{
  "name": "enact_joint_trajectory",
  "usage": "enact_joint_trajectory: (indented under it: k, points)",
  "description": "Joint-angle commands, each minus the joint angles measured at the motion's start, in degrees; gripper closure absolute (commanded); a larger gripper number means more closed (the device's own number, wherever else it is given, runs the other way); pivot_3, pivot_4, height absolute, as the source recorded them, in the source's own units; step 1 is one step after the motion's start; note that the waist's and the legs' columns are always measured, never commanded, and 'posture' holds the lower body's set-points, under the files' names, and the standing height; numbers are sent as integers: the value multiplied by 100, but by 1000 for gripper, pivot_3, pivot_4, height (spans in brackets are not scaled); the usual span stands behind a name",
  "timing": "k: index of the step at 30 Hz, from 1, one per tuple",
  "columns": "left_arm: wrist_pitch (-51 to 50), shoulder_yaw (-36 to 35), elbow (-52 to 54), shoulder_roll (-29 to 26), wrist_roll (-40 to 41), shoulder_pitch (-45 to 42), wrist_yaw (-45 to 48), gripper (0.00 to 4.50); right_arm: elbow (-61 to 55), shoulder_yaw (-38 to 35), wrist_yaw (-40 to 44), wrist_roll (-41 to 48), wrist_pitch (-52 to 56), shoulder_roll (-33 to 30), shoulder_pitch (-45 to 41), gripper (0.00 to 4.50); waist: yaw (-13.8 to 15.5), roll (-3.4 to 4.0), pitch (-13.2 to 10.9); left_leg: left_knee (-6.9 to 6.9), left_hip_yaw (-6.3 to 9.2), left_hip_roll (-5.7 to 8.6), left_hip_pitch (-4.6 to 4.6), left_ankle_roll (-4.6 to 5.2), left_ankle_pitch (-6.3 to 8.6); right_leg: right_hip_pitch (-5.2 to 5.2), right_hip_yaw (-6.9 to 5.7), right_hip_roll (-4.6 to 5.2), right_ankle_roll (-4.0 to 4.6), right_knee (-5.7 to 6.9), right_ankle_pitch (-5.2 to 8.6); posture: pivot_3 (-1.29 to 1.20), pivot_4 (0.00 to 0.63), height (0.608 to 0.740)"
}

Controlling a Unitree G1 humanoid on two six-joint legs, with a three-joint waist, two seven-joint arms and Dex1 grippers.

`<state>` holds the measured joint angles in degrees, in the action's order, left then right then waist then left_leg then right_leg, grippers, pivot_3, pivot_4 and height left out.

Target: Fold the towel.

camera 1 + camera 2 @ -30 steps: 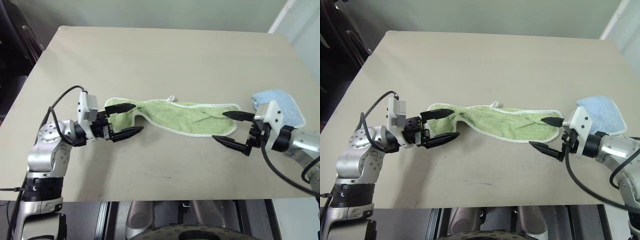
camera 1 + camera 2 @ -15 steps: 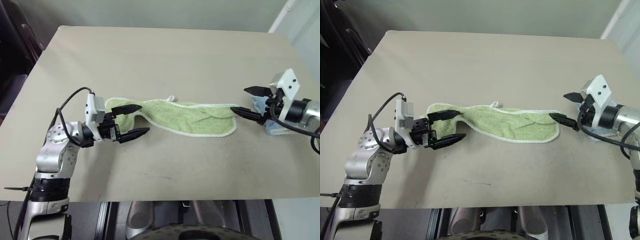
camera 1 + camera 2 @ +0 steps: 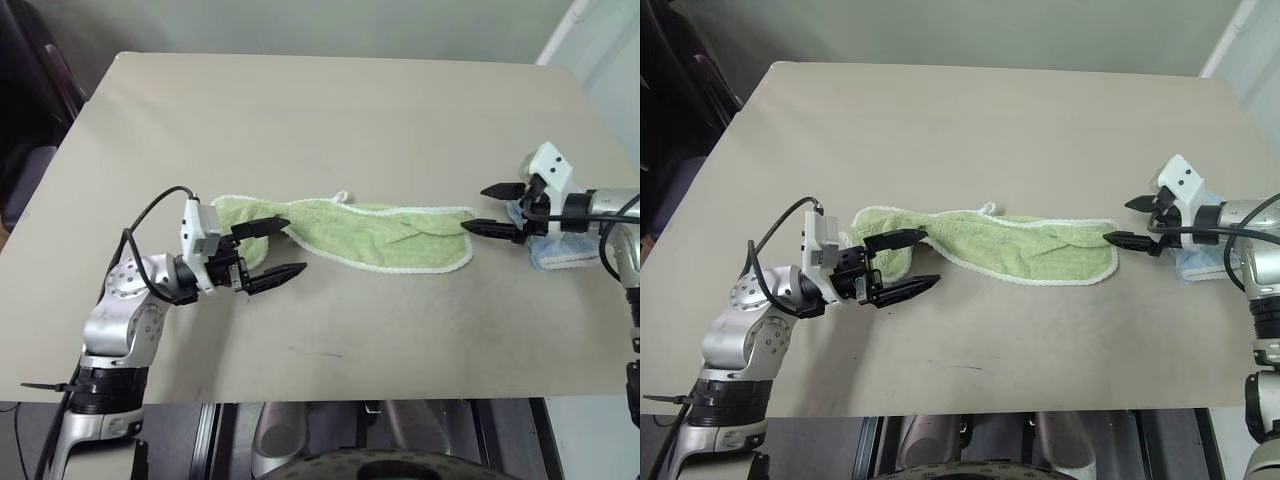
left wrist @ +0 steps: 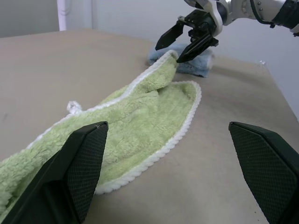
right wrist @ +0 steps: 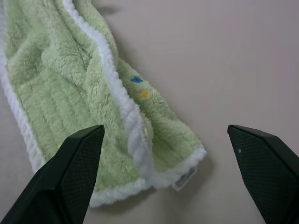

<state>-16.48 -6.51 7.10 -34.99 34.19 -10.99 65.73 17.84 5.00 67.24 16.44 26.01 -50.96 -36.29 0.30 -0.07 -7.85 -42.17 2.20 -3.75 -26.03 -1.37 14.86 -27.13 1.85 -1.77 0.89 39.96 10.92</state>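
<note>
I'm seeing towel lying bunched; left gripper and right gripper hovering at its ends, jaws apart.

This looks like a robot test room or lab rather than a home. A plain beige worktop with rounded corners takes up most of the frame and carries little: a light green towel across its middle and a small folded light blue towel at the right edge. Behind it, along the top of the frame, runs a bare pale grey-green wall, and a white upright strip, perhaps a door frame or pipe, shows in the upper right corner. A dark object stands at the left edge, too dim to identify. Exposed cable loops over the metal arm at lower left.
</note>
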Motion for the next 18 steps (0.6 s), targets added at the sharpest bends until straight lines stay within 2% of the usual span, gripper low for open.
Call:
enact_joint_trajectory:
  k: [1, 4, 7, 18]
  points:
    - [122, -140, 250, -56, 25, 80, -28, 0, 109, 16, 322, -65, -129, 23, -258, 35, -3, 0, 0, 0, -1, 0, 0, 0, 0, 0, 0, 0, 1, 0, -1, 0, 150, 697]
    - [137, -165, 272, -75, 35, 135, -25, 0, 157, 54, 443, -90, -91, 111, -355, 35, -3, 0, 0, 0, 0, 0, 0, 0, 0, 0, 0, 0, 5, 0, -2, 0, 150, 697]
    - [162, -189, 248, -101, 22, 169, -11, 0, 166, 68, 537, -130, -126, 157, -371, 584, -4, 1, 0, 0, 1, -1, 0, 0, 0, 0, 0, 0, 8, 0, -3, 0, 150, 697]
    - [234, -145, 143, -123, -20, 113, 7, 0, -3, 5, 787, -152, -136, 61, -262, 4398, -4, 1, 0, 0, 1, -1, 1, 0, 0, 0, 0, 0, 11, 1, -5, 0, 150, 697]
